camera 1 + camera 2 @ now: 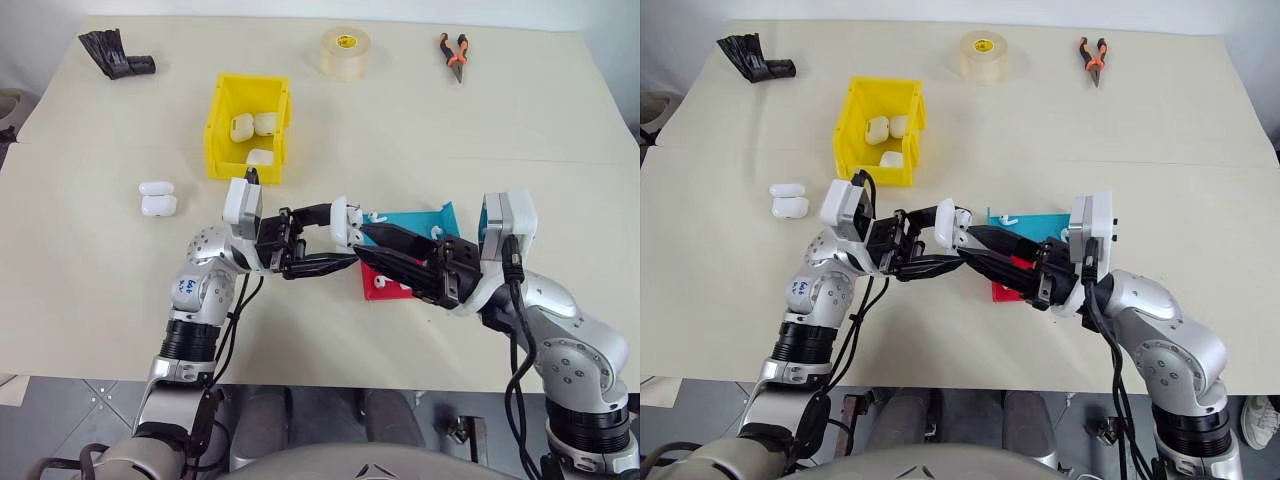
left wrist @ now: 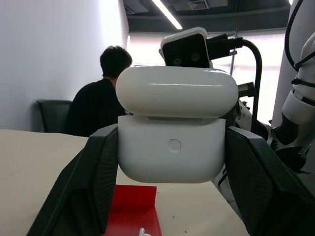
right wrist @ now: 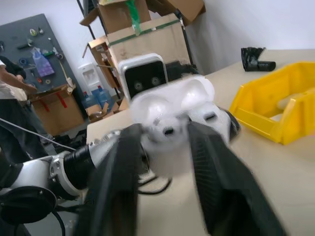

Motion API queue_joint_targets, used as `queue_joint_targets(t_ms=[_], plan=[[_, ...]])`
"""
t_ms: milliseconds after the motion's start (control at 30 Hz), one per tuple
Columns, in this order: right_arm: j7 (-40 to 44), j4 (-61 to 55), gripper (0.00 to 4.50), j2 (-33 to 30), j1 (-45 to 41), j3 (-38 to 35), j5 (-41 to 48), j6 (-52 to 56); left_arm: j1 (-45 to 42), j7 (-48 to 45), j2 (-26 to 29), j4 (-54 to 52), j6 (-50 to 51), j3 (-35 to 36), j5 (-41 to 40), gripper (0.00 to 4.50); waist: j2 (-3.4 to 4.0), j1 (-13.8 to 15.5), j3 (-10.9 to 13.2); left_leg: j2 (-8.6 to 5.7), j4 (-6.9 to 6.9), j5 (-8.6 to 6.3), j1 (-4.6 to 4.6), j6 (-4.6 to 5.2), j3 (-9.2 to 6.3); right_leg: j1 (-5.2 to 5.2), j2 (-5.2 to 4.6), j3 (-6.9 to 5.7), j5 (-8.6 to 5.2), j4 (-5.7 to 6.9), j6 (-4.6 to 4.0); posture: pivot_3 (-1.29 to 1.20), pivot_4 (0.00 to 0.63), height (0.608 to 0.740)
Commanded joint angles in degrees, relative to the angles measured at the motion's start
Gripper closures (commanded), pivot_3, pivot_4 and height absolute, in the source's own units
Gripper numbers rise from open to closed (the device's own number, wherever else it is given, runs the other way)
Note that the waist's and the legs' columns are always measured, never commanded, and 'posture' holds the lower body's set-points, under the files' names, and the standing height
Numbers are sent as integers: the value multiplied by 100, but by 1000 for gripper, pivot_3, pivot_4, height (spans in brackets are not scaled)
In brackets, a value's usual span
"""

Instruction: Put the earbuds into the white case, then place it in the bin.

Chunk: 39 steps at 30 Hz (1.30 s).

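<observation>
Gripping the open white case (image 1: 341,222), the left fingers (image 1: 318,238) hold it mid-air; right fingers (image 1: 385,250) part beside it, binning (image 1: 248,128) pending.

The white case (image 2: 172,128) is smooth, glossy plastic. The bin (image 1: 247,127) is bright, hard plastic with a slight sheen. The table (image 1: 90,280) looks matt, like paper or board. The tape roll (image 1: 346,53), far, is translucent and shiny.

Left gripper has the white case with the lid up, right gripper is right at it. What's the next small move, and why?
Probably ease the right gripper clear, then close the lid. The left gripper clamps the white case, lid raised; in the right wrist view both earbuds look seated, though blurred. The bin comes after that.
</observation>
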Motion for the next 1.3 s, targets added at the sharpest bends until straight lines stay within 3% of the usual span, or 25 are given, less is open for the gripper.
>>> queue_joint_targets(t_ms=[33,200,300,467,700,867,1133,1300], plan=[[123,1,2206,-383,-90,-198,125,180,-23,-112,-102,-255,-146,-60,-124,1701,0,4,0,0,0,0,0,1,0,2,0,0,0,-1,0,0,150,740],[375,166,2206,-1159,-459,-665,313,391,-102,112,379,-178,-292,-211,589,1701,-1,12,0,0,1,-1,1,3,-1,4,0,-1,0,-5,0,0,150,740],[531,152,2843,-1391,-790,-567,355,505,-319,450,773,-99,-494,-513,1440,1701,-1,-4,1,3,-1,-1,3,2,-1,4,4,0,0,-5,0,0,150,740],[478,116,4474,-1371,-1400,-24,62,682,-653,687,1125,-145,-488,-1002,2199,1701,-1,10,1,1,-1,-1,2,3,-1,5,3,0,0,-7,0,0,150,740],[73,202,4474,-1059,-1978,702,-316,1043,-757,981,988,-311,-378,-1163,2286,1701,-1,17,1,3,0,-2,-4,4,-2,1,1,-1,0,-9,0,0,150,740],[105,268,4474,-1121,-1919,861,-602,1133,-677,1046,938,-469,-394,-1124,2194,1701,-1,58,1,2,0,-2,-5,4,-3,1,0,-1,0,-9,0,0,150,740],[682,597,4474,-1402,-922,440,-1157,468,-440,932,908,-811,-136,-802,1522,1701,-1,137,1,0,0,-4,-6,8,2,0,1,0,0,-11,0,0,150,740],[677,692,4474,-1031,-335,-193,-1132,-219,-116,1415,863,-1071,305,-379,1188,1701,-3,136,2,1,0,-4,-4,8,1,1,2,0,0,-10,0,0,150,740]])
